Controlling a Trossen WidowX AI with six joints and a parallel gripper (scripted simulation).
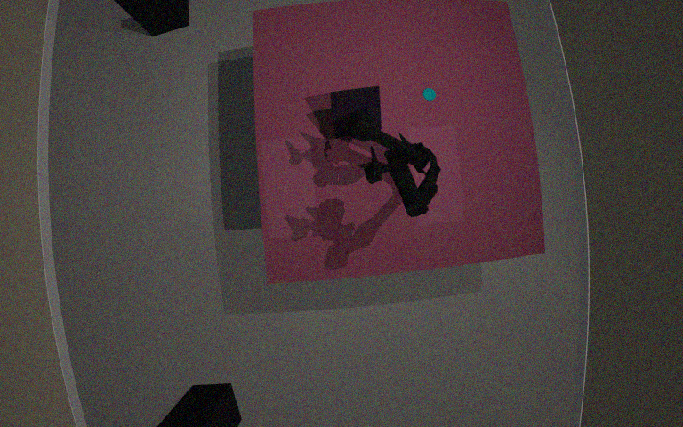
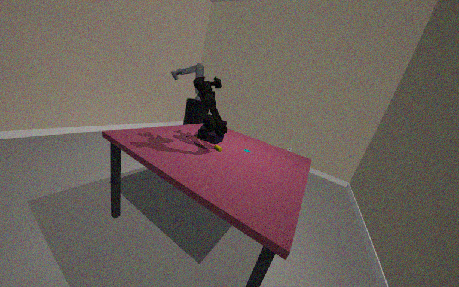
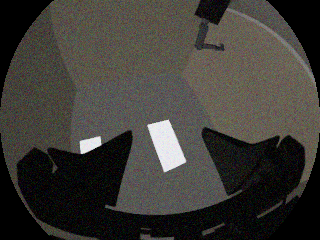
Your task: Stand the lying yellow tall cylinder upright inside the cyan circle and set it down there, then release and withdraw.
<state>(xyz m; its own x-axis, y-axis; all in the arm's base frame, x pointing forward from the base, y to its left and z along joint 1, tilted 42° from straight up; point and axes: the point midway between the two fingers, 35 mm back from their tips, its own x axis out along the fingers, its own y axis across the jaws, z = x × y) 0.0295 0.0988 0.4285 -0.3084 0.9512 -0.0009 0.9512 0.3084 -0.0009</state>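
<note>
The desk (image 1: 478,55) (image 2: 257,189) stretched out in front. My jaws (image 1: 386,141) (image 2: 207,80) stood wide apart, holding nothing, high above it. The cylinder (image 2: 218,147) lay on its side, apart from the circle (image 1: 429,93) (image 2: 247,150). I judged this the approach: I needed to swing down, straddle it and grip.

Bright panels beyond open hand (image 3: 168,132).

Pink table (image 1: 483,60) (image 2: 257,189) bears yellow cylinder (image 2: 218,147), cyan circle (image 1: 429,93) (image 2: 247,150).
</note>
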